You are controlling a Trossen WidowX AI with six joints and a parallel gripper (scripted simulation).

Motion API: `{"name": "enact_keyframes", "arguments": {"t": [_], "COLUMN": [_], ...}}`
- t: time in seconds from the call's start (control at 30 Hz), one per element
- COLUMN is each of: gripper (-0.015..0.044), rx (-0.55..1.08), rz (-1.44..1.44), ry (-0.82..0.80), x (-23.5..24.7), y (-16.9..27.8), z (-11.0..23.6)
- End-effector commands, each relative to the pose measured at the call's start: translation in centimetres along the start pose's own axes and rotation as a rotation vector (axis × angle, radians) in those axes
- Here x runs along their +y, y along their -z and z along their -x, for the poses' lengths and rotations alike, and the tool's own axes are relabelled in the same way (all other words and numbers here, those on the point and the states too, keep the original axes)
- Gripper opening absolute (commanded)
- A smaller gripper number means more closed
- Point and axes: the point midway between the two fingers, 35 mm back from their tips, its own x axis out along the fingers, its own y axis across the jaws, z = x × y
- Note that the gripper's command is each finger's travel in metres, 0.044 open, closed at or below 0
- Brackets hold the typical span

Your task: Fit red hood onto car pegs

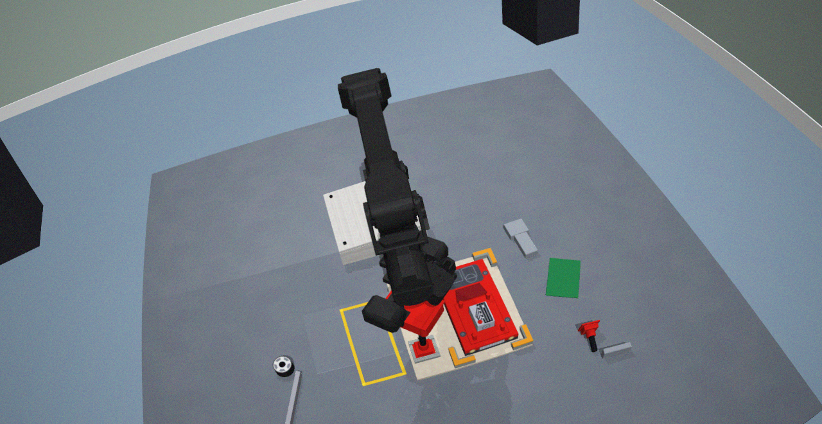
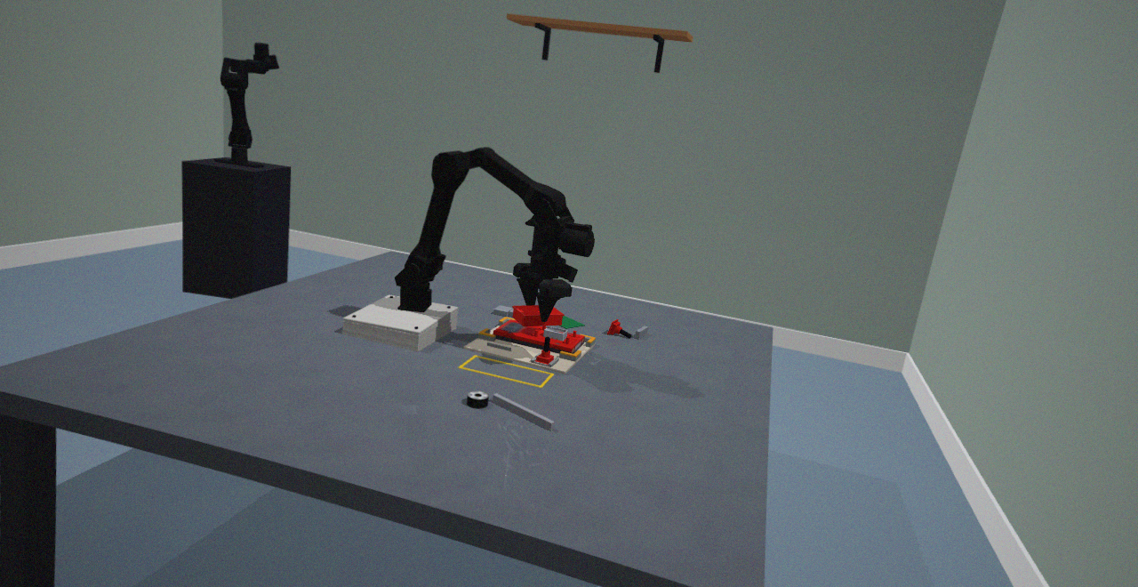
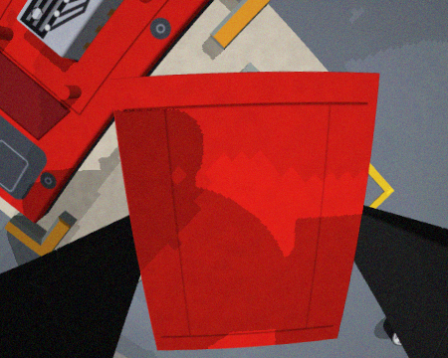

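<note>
The grey worktop (image 1: 230, 237) spreads wide on every side of the cluster of parts, with broad bare stretches toward its left and far edges. The black arm (image 1: 379, 151) rises from a pale base block (image 1: 343, 220) and bends down over the beige jig board (image 1: 428, 367), which is framed by orange corner brackets (image 1: 524, 336). On that board sits the red car chassis (image 1: 480, 318), its grey engine block (image 1: 481, 314) exposed, its deck uncovered.

The end effector (image 3: 247, 312) is clamped on the red hood (image 3: 251, 213), its dark fingers pressing the shell's two long sides. The hood hangs in the air, tilted, above the board's left part and just beside the chassis, not over the pegs; in the wrist view its top-left corner overlaps the chassis's long side.

Below the hood's lower end a small red stand with a black knob (image 1: 423, 347) rises from the board, close under the held part. A yellow outlined rectangle (image 1: 351, 341) marks the worktop just left of the board. Right of the board lie a green card (image 1: 563, 277), grey blocks (image 1: 520, 236), a red-topped pin (image 1: 589, 330) and a grey bar (image 1: 616, 349), all well apart from the chassis. Near the front edge rest a black-and-white wheel (image 1: 282, 365) and a grey strip (image 1: 293, 396).
</note>
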Motion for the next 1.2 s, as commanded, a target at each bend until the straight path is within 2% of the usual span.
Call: {"name": "enact_keyframes", "arguments": {"t": [0.0,1.17], "gripper": [0.0,0.0], "rx": [0.001,0.004], "rz": [-0.071,-0.631], "ry": [-0.008,-0.013], "x": [0.6,6.8], "y": [-1.0,-8.2], "z": [-0.1,0.1]}}
